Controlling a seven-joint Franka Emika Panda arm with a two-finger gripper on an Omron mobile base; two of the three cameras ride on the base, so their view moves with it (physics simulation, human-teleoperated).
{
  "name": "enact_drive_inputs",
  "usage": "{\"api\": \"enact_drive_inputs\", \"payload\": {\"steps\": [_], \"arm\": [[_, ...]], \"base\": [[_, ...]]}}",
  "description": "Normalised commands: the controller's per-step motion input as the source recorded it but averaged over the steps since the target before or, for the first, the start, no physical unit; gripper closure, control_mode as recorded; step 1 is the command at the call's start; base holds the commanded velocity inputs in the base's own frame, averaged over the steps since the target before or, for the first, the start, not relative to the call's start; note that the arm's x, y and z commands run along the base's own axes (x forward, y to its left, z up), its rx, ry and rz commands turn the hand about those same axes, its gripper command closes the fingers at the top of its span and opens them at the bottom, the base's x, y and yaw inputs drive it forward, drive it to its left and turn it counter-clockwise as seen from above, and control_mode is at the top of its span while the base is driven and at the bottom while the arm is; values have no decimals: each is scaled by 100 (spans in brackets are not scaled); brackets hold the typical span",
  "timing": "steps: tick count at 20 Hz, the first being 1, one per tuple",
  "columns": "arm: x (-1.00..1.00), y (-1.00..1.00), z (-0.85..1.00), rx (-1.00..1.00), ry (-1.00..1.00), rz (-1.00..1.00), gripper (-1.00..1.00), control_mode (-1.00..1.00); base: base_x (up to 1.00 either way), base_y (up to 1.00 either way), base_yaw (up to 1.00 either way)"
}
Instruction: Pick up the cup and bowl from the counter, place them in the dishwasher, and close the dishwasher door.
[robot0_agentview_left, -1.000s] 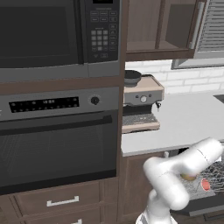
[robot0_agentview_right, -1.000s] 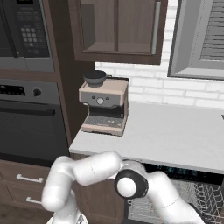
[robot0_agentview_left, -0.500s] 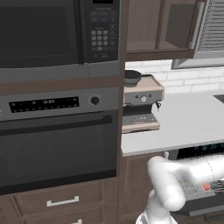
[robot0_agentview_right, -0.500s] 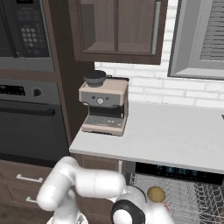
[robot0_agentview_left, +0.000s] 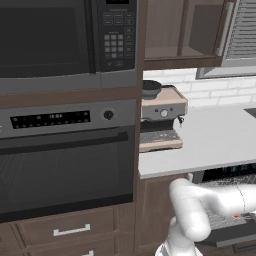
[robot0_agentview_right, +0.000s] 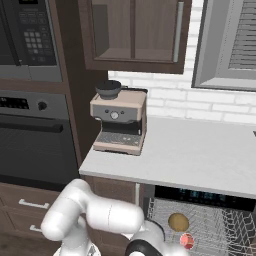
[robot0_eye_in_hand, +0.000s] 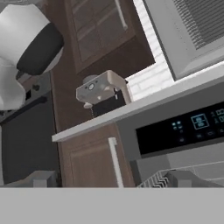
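The dishwasher (robot0_agentview_right: 200, 198) stands open under the pale counter (robot0_agentview_right: 200, 152), its grey wire rack (robot0_agentview_right: 220, 225) pulled out. The tan bowl (robot0_agentview_right: 178, 221) rests in the rack, and the red cup (robot0_agentview_right: 187, 241) sits just in front of it. From the left base view a bit of the red cup (robot0_agentview_left: 235, 216) shows behind my forearm. My gripper (robot0_eye_in_hand: 113, 179) is open and empty, low in front of the dishwasher; the hand view looks up at the lit control strip (robot0_eye_in_hand: 183, 129) and the counter's edge (robot0_eye_in_hand: 131, 109). The dishwasher door lies open below the rack.
An espresso machine (robot0_agentview_right: 119, 122) with a black pot-like vessel (robot0_agentview_right: 108, 89) stands on the counter's left end. The black oven (robot0_agentview_left: 65, 160) and the microwave (robot0_agentview_left: 65, 40) fill the tall unit to the left. A brown cabinet door with a bar handle (robot0_eye_in_hand: 114, 159) adjoins the dishwasher.
My arm has swung down and low in front of the dishwasher, uncovering the bowl and cup in the rack in the right base view. The jaws stay open.
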Motion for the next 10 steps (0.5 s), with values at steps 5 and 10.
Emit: {"api": "enact_drive_inputs", "payload": {"steps": [5, 10], "arm": [[0, -4, -25, 0, 8, -18, -100, -100], [8, -3, -18, -4, 19, -31, -100, -100]], "base": [[0, 0, 0], [0, 0, 0]]}}
